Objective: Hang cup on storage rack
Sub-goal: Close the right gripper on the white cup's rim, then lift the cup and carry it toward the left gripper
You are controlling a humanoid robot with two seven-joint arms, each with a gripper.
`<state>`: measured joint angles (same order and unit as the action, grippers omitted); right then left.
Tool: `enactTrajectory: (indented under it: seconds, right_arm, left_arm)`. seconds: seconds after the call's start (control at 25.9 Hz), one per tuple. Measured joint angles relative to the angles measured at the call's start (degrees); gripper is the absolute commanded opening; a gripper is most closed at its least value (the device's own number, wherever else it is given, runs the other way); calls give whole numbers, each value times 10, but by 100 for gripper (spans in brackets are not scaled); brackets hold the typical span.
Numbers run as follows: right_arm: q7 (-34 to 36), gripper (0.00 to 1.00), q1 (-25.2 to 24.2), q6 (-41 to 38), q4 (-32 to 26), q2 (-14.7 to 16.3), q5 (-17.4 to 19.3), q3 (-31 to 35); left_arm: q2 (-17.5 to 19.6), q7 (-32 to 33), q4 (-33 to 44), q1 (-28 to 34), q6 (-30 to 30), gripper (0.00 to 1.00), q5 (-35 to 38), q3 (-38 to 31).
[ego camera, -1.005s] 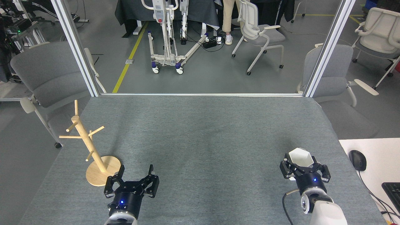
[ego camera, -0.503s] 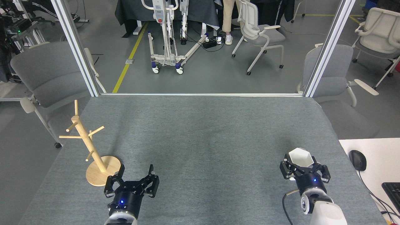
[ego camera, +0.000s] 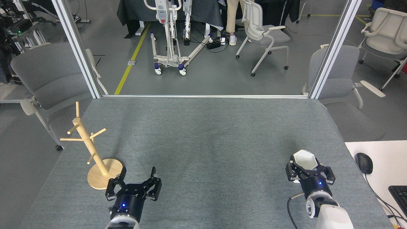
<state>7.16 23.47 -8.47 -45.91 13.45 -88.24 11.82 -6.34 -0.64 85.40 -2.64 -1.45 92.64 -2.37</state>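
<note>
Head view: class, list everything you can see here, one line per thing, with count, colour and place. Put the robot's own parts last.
Storage rack: one, light wood, near left of table, pegs bare.
Cup: one, white, near right of table, at the right pincer's tips.
Table: one, grey felt top, fills the middle.
Frame posts: two, silver, at the table's far corners.
Office chairs: four, grey and white, around and beyond the table.
Wheeled stand: one, white, on the floor behind.
Mouse: one, black, white side desk at right.
Keyboard: one, black, right edge, partly cut off.
Person's leg: one, beige trousers, far background.
Left pincer: one, black, open, beside the rack's base.
Right pincer: one, black, around the cup; grip unclear.
</note>
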Motion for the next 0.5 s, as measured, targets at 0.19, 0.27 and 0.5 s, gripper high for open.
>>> enactTrajectory:
  seconds: [0.19, 0.27, 0.5]
  right_arm:
    - [2, 20, 0, -16, -3, 0, 1, 0]
    - [0, 20, 0, -18, -8, 0, 2, 0]
    - [-54, 20, 0, -14, -91, -1, 5, 2]
  left_arm:
    - [0, -2, 1, 0, 0, 99, 0, 0]
    - [0, -4, 2, 0, 0, 99, 0, 0]
    - [0, -20, 6, 0, -1, 99, 0, 0]
